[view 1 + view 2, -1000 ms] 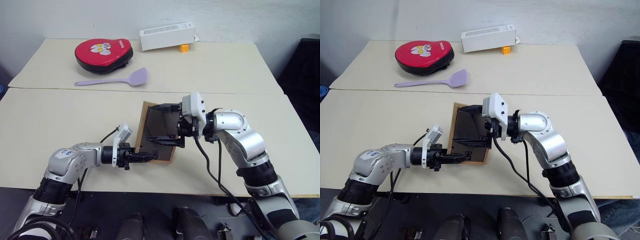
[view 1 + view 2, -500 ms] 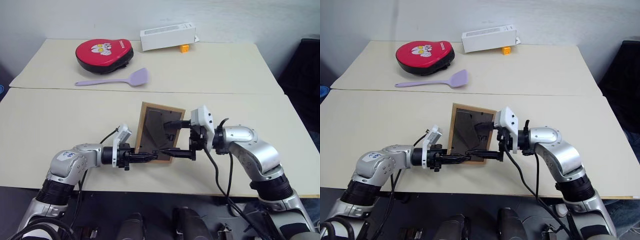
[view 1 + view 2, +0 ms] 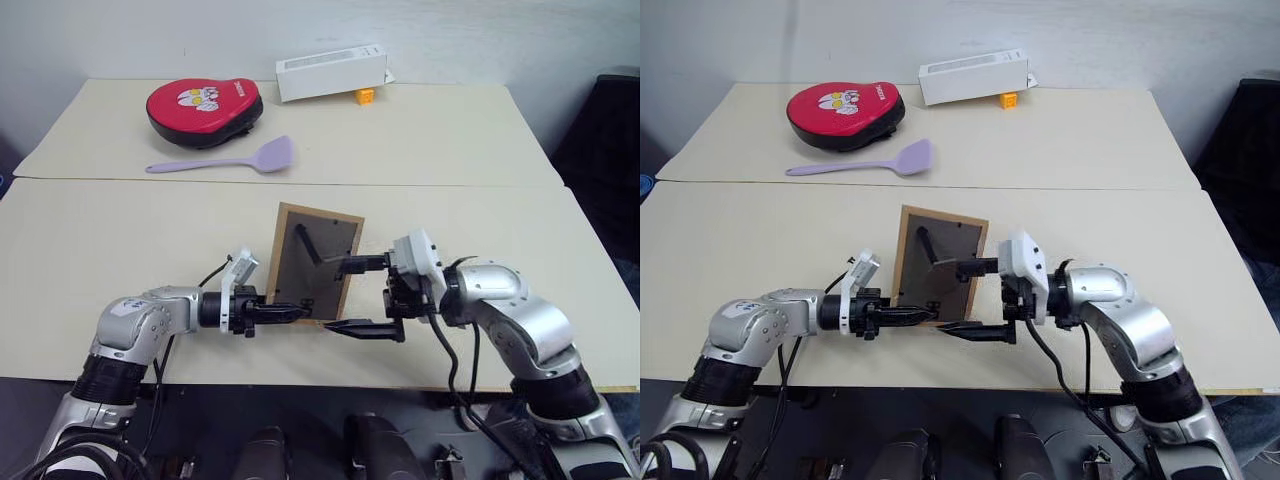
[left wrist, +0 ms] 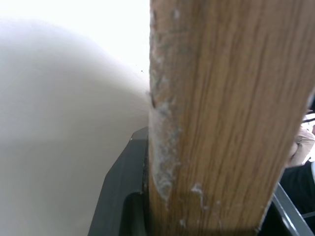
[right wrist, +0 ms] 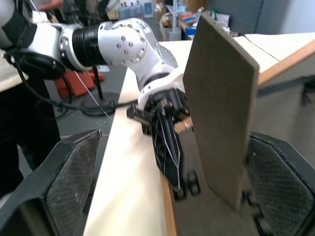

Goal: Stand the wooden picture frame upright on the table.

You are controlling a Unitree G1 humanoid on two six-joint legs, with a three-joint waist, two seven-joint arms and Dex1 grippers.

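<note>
Wooden picture frame (image 3: 315, 262): near middle of table (image 3: 120, 240), back panel toward camera, fold-out stand (image 3: 312, 246) swung out. Frame raised, tilted; lower edge at or near tabletop, contact not confirmable. Left gripper (image 3: 290, 314): jaws narrow, clamped on frame lower-left edge. Right gripper (image 3: 352, 296): jaws wide, holding nothing, straddling frame right edge near stand. Status: frame lifted, stand deployed. Remaining: seat frame on stand, release left grip. Far side: white box (image 3: 331, 72), red case (image 3: 204, 106), purple spatula (image 3: 225, 160).

My arms are silver with black joints, loose black cables, white wrist cameras and black fingers (image 3: 372, 263).
</note>
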